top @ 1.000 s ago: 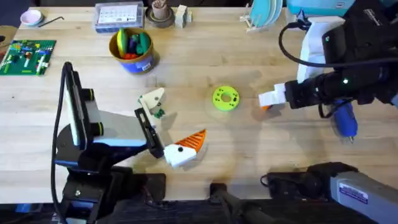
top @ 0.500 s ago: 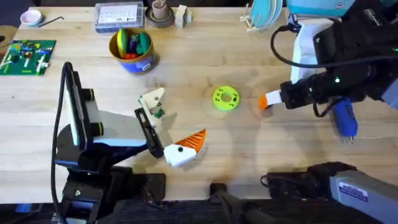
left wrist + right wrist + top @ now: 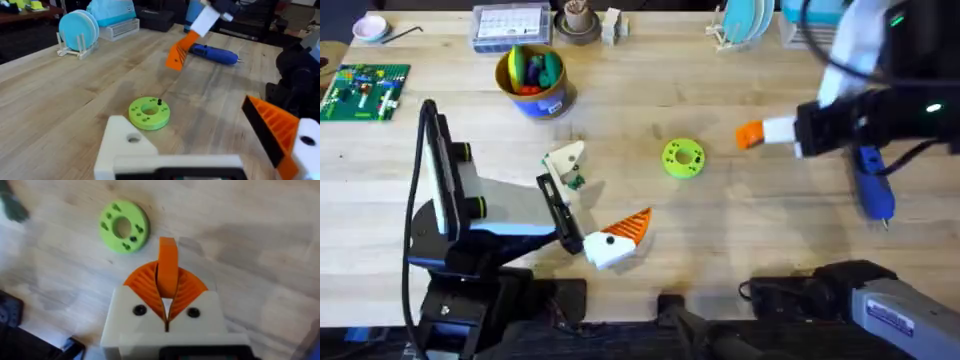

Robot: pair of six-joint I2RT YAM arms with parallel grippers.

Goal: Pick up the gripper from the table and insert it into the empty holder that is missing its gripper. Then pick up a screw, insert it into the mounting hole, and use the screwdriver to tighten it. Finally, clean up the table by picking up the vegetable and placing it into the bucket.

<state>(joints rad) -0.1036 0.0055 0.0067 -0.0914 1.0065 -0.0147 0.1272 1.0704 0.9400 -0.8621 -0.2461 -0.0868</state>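
R arm reached in from far right, wrist roughly level, its gripper (image 3: 752, 134) lifted off the table (image 3: 740, 240) and pointing left. R fingers (image 3: 145, 282) were clamped on the orange finger (image 3: 168, 265), which stuck out past the tips; in the L wrist view it hung in air above the wood (image 3: 178, 50).

L arm sat at near left, forearm low, wrist angled toward near center. L gripper (image 3: 617, 240) lay close to the table w/ one orange finger (image 3: 635, 224) on its white block; the other side was the bare white holder (image 3: 125, 145), screw hole visible. L gap looked wide, nothing between.

Green disc (image 3: 682, 158) lay mid-table, between the two grippers, a small dark screw standing in it (image 3: 159, 102). Screwdriver (image 3: 872, 185) lay on the table at right, under the R arm, tip toward near side. Small dark green veg (image 3: 576, 181) sat beside the L gripper's bare white holder.

Bucket (image 3: 529, 80) stood far left, upright, holding colored toy pieces – green, yellow, red; can't tell which items. Brown cup (image 3: 577, 24) at far edge held something, unclear what.
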